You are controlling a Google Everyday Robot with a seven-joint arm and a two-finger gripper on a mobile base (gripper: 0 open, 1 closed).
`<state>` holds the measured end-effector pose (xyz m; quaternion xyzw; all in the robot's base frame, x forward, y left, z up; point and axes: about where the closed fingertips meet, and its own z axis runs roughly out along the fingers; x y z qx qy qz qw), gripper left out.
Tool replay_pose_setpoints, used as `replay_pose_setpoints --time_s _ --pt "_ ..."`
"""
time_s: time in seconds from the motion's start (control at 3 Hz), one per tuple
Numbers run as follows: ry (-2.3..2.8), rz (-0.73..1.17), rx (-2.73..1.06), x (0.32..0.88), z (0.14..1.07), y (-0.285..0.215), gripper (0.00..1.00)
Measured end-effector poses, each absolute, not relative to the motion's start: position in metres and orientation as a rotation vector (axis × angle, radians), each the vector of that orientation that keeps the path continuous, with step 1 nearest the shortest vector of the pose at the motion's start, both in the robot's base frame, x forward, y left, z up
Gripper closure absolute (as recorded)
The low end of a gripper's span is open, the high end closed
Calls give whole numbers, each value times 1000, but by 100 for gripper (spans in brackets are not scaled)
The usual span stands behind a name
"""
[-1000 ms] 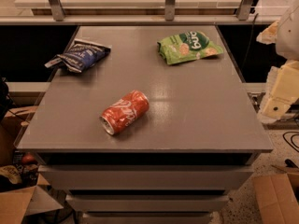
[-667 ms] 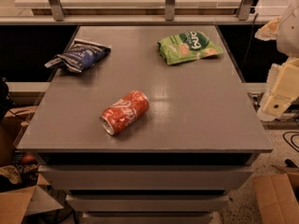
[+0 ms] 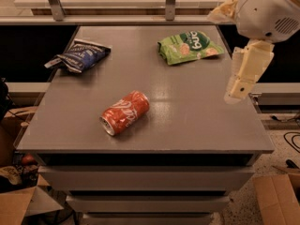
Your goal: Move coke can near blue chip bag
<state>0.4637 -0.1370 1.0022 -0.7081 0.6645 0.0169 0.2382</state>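
The coke can (image 3: pixel 125 112) lies on its side near the front middle of the grey table (image 3: pixel 197 121), its silver top towards the front left. The blue chip bag (image 3: pixel 79 56) lies wrinkled at the table's back left, well apart from the can. My gripper (image 3: pixel 244 73) hangs from the white arm joint (image 3: pixel 267 11) at the right, over the table's right edge, far from the can and holding nothing that I can see.
A bright green snack bag (image 3: pixel 187 46) lies at the back right of the table, just left of my arm. Cardboard boxes (image 3: pixel 279 198) stand on the floor at the front right and front left. A counter with metal posts runs behind the table.
My arm has moved left and further into view, over the table's right edge. The can and both bags have not moved.
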Motion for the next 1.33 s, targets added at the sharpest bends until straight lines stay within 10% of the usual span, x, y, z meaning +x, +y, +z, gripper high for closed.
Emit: replay_pose_setpoints --time_s 1.33 --pt "1481 214 -2123 467 989 -19 0"
